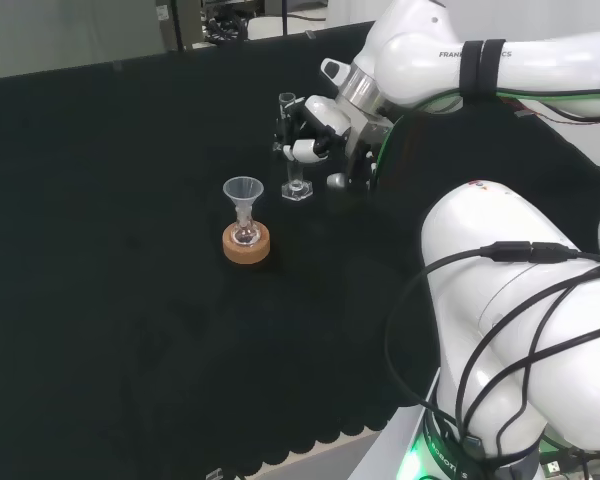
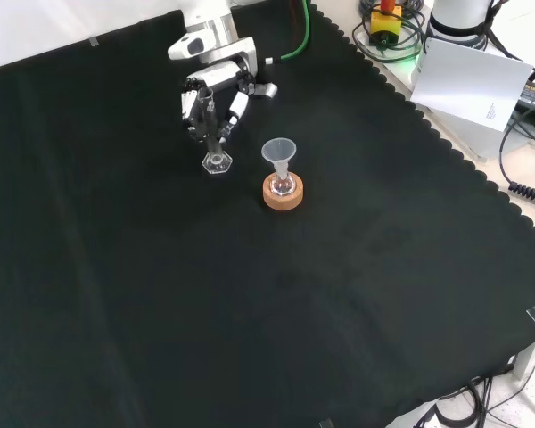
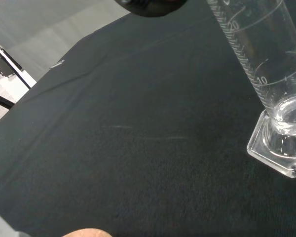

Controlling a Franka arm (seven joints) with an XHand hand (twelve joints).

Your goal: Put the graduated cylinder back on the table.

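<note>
Hand (image 1: pixel 315 135) curled round upper cylinder (image 1: pixel 292 150), holding it upright; hex base still a little above the cloth, so lowering and release left. Cylinder sits toward the worktop (image 2: pixel 250 312) far edge in front view, near funnel (image 2: pixel 278 153) in flask on cork ring (image 2: pixel 283 193). Cylinder scale marks show; no label to report

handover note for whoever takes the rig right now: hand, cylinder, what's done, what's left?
Hand: fingers curled round the graduated cylinder, which is upright.
Cylinder: its hexagonal base is still a little above the black cloth. It looks empty in the wrist view.
Nearby: flask with funnel on a cork ring, apart from the cylinder.
Under way: cylinder being brought down.
Left: finish lowering, confirm it stands, open fingers, retreat.
</note>
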